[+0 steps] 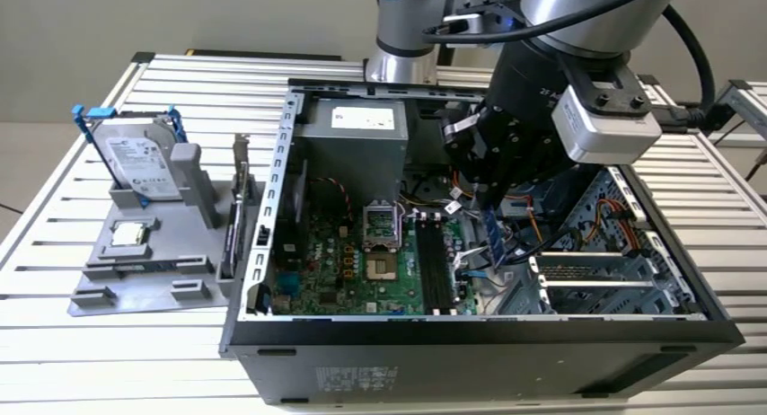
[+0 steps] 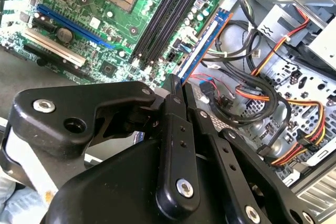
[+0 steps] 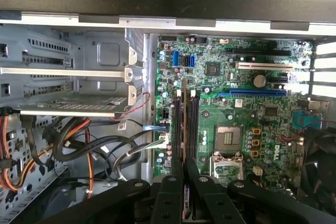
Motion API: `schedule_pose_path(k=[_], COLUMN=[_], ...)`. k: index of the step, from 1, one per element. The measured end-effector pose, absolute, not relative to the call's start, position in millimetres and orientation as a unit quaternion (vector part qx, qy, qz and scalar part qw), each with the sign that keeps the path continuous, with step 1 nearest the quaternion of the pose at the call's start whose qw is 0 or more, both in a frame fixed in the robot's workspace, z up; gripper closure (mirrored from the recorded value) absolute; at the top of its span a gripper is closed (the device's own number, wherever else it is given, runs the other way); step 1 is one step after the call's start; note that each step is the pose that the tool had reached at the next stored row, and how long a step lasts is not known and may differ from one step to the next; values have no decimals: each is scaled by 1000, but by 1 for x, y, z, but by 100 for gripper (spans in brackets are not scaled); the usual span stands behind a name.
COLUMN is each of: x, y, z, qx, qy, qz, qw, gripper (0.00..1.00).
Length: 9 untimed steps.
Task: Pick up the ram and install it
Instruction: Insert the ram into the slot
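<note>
As I watched from afar, the gripper (image 2: 175, 88) hung inside the open computer case (image 1: 480, 361), fingers (image 2: 178, 129) clamped on the ram (image 2: 205, 43), its blue strip reaching over the motherboard (image 2: 118, 30) beside the black memory slots (image 2: 165, 17), its held end hidden behind the fingers.

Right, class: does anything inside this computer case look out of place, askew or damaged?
Nothing looks damaged. The ram isn't seated: the gripper holds it on edge above the motherboard, roughly parallel to the empty black slots. Loose cables tangle beside the board.
</note>
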<state>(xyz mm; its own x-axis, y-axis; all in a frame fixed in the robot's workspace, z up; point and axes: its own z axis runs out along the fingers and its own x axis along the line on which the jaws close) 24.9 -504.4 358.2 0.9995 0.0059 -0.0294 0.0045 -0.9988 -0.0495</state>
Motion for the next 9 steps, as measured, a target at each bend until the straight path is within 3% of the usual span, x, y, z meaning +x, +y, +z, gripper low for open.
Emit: schedule_pose_path(k=[5,9], x=[25,25], y=[-504,-504], z=[356,354], qx=[-1000,-1000], qy=[-3,-3], qz=[15,15], qw=[24,16], gripper=[100,100])
